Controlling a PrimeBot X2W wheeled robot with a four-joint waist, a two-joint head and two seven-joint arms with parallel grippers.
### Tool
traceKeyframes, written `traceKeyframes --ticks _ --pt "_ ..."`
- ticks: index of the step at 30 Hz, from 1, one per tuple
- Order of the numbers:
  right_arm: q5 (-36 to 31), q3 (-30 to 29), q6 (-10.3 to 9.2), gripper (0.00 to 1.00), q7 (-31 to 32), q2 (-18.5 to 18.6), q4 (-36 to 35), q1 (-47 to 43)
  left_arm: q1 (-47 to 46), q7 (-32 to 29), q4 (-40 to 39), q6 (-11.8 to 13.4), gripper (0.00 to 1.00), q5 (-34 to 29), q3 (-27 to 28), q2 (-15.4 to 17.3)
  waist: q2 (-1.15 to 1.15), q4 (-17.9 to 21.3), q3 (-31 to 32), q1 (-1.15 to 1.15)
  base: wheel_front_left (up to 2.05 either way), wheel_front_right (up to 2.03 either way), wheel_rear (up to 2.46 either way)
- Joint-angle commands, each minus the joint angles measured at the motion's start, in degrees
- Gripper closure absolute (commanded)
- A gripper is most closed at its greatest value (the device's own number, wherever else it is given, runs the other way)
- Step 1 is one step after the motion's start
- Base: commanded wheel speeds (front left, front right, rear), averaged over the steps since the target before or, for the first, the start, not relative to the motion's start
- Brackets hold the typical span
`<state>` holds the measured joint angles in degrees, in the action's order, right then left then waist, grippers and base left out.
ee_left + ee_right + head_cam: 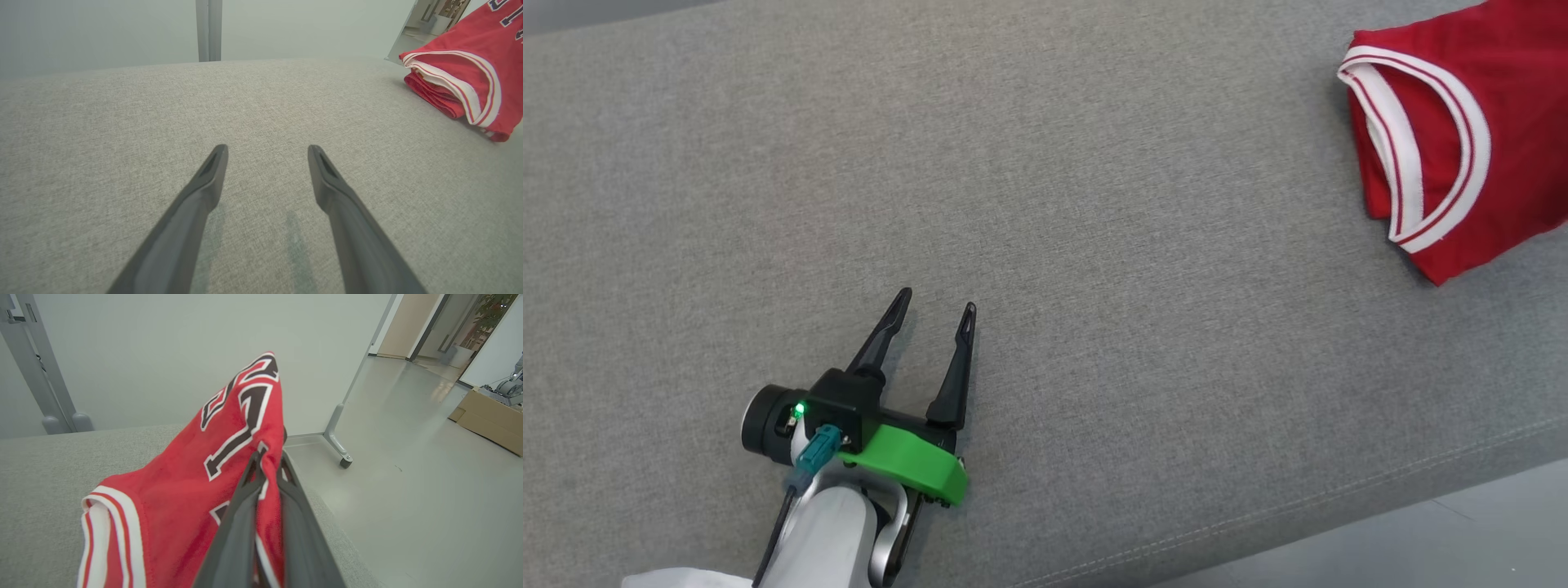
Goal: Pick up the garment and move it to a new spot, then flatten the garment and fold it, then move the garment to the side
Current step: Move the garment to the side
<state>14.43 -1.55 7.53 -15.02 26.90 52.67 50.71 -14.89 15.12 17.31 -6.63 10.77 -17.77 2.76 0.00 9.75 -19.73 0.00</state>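
While the right tool (269, 458) clamps a fold of the red garment (175, 486), that garment lies bunched at 2 o'clock on the grey surface (1045, 204) in the head view; the left tool (937, 300) rests released at 7 o'clock, fingers (882, 331) spread, well apart from it.

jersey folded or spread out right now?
Folded: the jersey lies in stacked layers on the cushion, with the right gripper shut on one edge.
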Motion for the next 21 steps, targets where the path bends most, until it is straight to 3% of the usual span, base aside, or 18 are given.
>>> traceKeyframes --ticks 1,6,7,8,15,18,21 --pt "-0.93 -0.62 -0.1 1.0 -0.15 0.4 0.36 0.28 -0.89 -0.03 -0.18 -0.31 0.0 -0.45 0.1 0.29 0.0 -2.22 -2.09 0.0 0.0 0.0 0.0" --pt "-8.34 -10.13 -0.1 1.0 -0.16 1.75 3.53 1.48 -1.71 -0.03 -0.58 -0.4 0.0 -2.04 0.57 0.3 0.0 -3.63 -3.67 0.0 0.0 0.0 0.0" --pt "-10.43 -11.53 -0.1 0.05 -0.16 1.94 3.7 1.37 -1.8 -0.03 -0.63 -0.37 0.0 -2.26 0.73 0.3 0.0 -3.82 -3.89 0.0 0.0 0.0 0.0" --pt "-12.52 -13.08 -0.1 0.0 -0.15 1.91 4.26 1.11 -1.92 -0.03 -0.68 -0.39 0.0 -2.49 0.84 0.28 0.0 -4.0 -3.98 0.0 0.0 0.0 0.0" --pt "-24.88 -24.2 -0.1 0.0 -0.15 -1.47 2.98 0.13 -1.77 -0.03 -0.73 -0.48 0.0 -2.44 1.37 0.27 0.0 -4.79 -2.62 0.0 0.0 0.0 0.0" --pt "-26.84 -22.91 -0.1 0.0 -0.15 -5.71 -0.77 -0.69 -1.04 -0.03 -0.68 0.3 0.0 -1.83 1.76 0.28 0.0 -4.93 -1.12 0.0 0.0 0.0 0.0" --pt "-25.57 -18.03 -0.1 0.0 -0.15 -9.69 -4.72 -3.0 -0.22 -0.03 -0.32 1.02 0.0 -1.44 2.08 0.28 0.0 -5.05 0.71 0.0 0.0 0.0 0.0"
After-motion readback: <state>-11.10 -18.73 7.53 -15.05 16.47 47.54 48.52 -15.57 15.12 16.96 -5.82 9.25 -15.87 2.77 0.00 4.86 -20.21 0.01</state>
